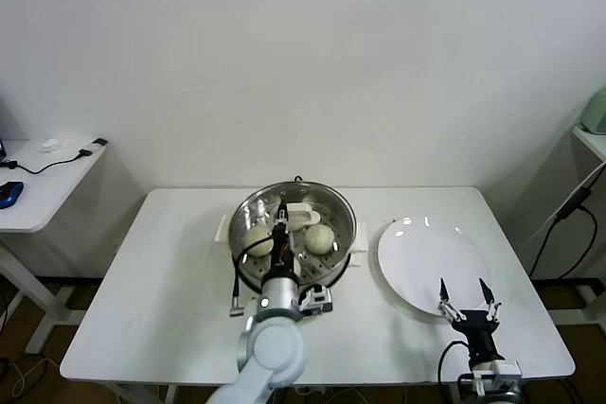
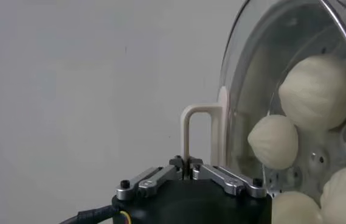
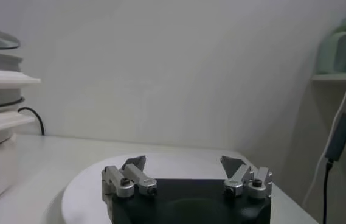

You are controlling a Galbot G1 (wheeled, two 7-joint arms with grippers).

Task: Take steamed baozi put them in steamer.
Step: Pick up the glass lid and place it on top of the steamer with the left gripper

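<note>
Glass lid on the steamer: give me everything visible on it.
The round clear glass lid has a metal rim and a white loop handle at its centre. It sits over the shiny stainless-steel steamer pot at the middle of the white table; whether it is fully seated cannot be told. Cream-white steamed buns show through the glass. The left tool is shut on the handle.

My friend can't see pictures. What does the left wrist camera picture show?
The left gripper is shut on the white handle of a glass lid, with a plain wall behind. Through the glass you can see four cream-white baozi resting on the steamer's perforated metal tray.
</note>
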